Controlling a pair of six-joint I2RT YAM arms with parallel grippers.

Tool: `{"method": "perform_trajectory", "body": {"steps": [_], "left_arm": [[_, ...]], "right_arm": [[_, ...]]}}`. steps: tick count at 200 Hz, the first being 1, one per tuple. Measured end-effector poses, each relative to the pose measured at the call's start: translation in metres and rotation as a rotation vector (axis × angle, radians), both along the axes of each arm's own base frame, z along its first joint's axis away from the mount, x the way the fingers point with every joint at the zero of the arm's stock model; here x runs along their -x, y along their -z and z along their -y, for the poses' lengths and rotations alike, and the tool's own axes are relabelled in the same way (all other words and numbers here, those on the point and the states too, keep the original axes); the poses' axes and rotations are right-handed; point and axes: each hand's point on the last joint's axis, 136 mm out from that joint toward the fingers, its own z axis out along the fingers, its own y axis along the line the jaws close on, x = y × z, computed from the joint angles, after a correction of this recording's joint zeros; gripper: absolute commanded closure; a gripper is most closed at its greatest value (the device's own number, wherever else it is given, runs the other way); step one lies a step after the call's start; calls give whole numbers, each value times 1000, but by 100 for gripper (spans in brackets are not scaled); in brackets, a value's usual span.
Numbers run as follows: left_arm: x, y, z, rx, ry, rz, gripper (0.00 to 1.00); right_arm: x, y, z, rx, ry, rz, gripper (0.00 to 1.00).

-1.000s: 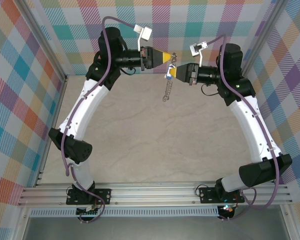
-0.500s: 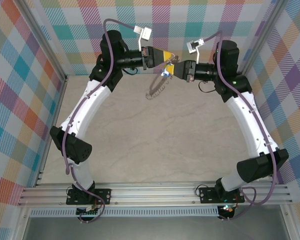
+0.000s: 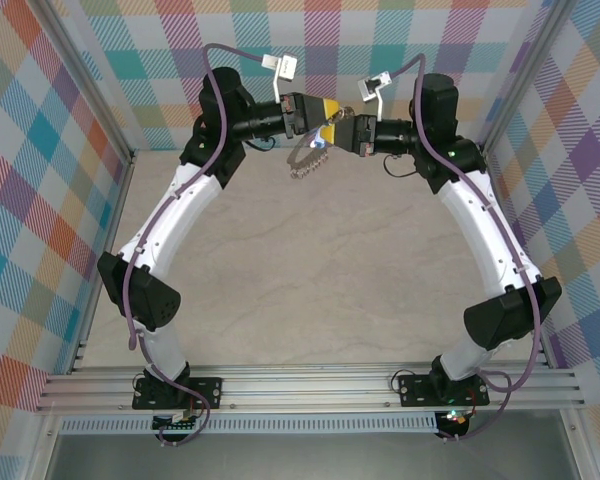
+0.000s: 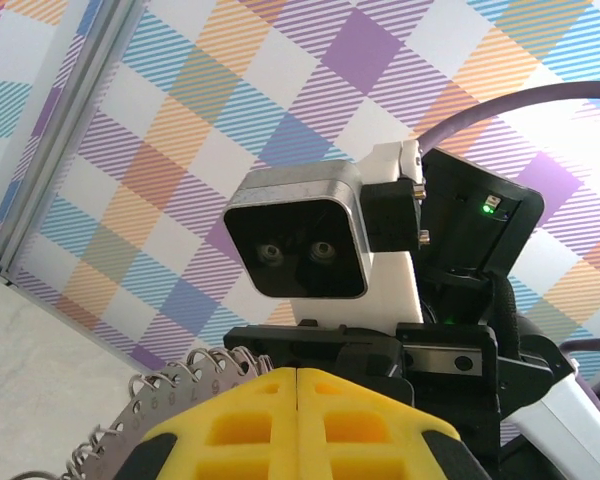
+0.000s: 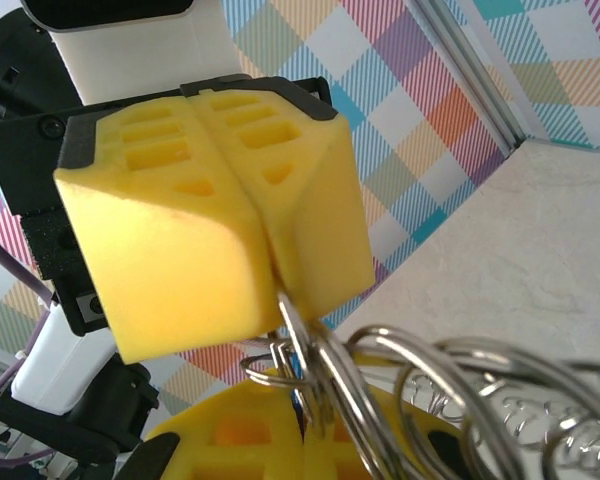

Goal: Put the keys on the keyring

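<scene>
**Both Jaws Shut, Tip to Tip Over the Keyring**

The left jaws were pressed fully together, their yellow pads (image 5: 200,210) pinching a thin wire loop at the rim of the keyring (image 3: 305,160). The rest of the hoop hung just below those jaws, well above the counter (image 3: 310,300). Its fringed edge showed right beside the pads in the left wrist view. The right jaws were closed as well, meeting the left jaws almost tip to tip. The keys (image 3: 323,148) sat at the right jaws' tips, with the blue tag a small spot just under the meeting point, against the ring's loops. Whether the key was threaded on could not be told.
</scene>
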Motion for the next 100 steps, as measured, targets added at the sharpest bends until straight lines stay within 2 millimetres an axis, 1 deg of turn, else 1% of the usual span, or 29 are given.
{"method": "perform_trajectory", "body": {"steps": [7,19,36,50,61,78,91,100], "left_arm": [[0,0,0,2,-2,1,100],[0,1,1,3,0,1,100],[1,4,4,0,6,-6,100],[1,6,5,-3,8,-10,100],[1,7,5,-3,8,-12,100],[1,8,6,-5,9,-14,100],[1,8,6,-5,10,-14,100],[2,8,6,-4,11,-14,100]], "right_arm": [[0,0,0,1,2,1,81],[-1,1,0,2,6,-1,68],[2,4,-2,9,-2,2,56],[5,11,-1,21,2,-13,48],[10,18,3,32,8,-32,43],[19,25,12,46,22,-52,39],[25,23,24,48,47,-53,38],[30,18,33,46,67,-44,38]]}}
